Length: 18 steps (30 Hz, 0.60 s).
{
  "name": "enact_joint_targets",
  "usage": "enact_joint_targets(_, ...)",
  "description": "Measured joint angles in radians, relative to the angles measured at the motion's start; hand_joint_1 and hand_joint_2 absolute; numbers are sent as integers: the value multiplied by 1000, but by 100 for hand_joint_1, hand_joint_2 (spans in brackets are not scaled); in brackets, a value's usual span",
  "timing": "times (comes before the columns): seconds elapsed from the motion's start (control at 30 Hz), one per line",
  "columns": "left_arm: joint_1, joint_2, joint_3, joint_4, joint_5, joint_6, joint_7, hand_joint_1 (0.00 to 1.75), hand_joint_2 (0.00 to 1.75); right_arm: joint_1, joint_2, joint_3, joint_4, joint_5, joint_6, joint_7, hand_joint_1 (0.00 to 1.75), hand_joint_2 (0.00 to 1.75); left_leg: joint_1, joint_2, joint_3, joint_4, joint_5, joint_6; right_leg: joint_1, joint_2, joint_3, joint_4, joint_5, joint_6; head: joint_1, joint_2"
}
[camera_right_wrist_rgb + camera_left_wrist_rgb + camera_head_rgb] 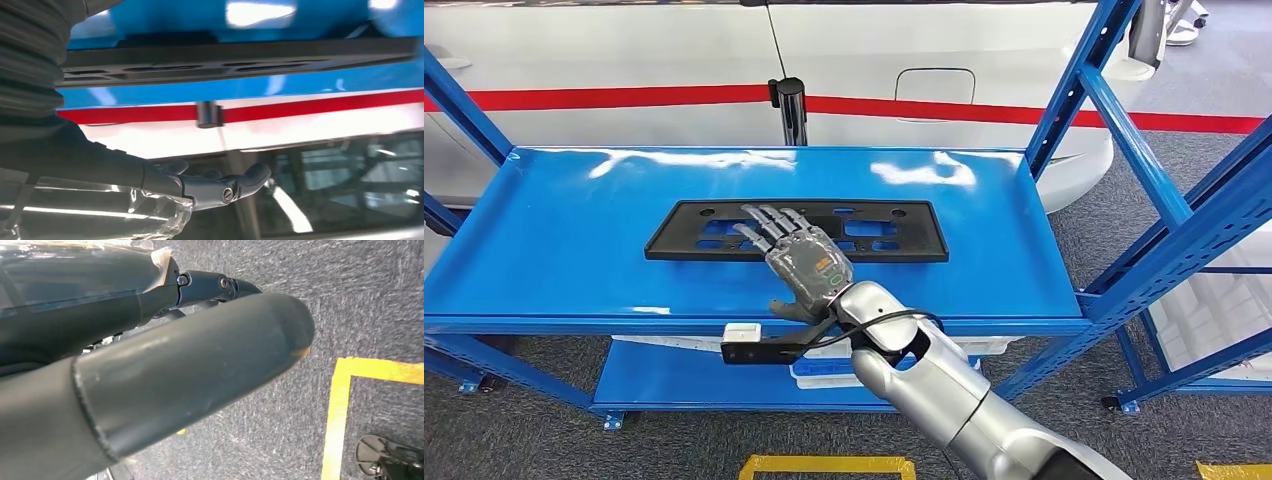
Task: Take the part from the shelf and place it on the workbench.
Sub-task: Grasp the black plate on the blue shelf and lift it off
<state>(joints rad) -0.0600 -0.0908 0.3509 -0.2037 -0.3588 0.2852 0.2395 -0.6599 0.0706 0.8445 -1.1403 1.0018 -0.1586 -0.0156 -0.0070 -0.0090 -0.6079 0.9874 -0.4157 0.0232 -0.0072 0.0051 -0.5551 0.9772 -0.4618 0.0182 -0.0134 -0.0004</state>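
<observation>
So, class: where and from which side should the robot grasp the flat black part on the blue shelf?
Probably the near long edge of the black part, from the shelf's open front. It lies flat, long and thin, and the right hand hovers there, fingers spread.

A blue metal shelf rack fills the middle of the frame, its slanted posts rising at the right. Behind it, across the top, stands a white car behind a red barrier belt. Grey carpet covers the floor, with yellow tape at the bottom edge. Bright light glares on the shelf top.
</observation>
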Motion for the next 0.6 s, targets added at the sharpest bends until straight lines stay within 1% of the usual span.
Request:
enact_joint_targets(0.17,1,0,11,0,-3,7,-36,0,0,-54,7,-91,172,28,-66,33,0,175,-1,-1,0,0,1,1,0,-1,1,0,0,1,0,0)
enact_joint_targets(0.3,1,0,23,0,-13,4,-51,0,0,-72,3,-167,272,47,-103,71,0,175,-1,-1,0,1,1,1,-1,-1,0,0,1,1,0,0)
enact_joint_targets(0.4,2,1,30,0,-22,2,-59,0,0,-75,-8,-226,320,63,-118,104,0,175,-1,-1,0,1,1,1,-2,-2,0,0,1,1,0,0)
enact_joint_targets(0.43,2,1,31,0,-26,2,-61,0,0,-74,-14,-246,331,68,-121,112,3,175,-1,-1,0,1,1,1,-2,-2,0,0,1,1,0,0)
enact_joint_targets(0.53,2,1,31,0,-41,-1,-65,0,0,-66,-34,-302,350,83,-129,124,10,175,-1,-1,0,1,1,1,-2,-2,0,0,1,1,0,0)
enact_joint_targets(0.6,2,2,31,0,-54,-4,-68,0,0,-53,-44,-337,352,97,-131,124,10,175,-1,-1,0,1,1,1,-2,-2,0,0,1,1,0,0)
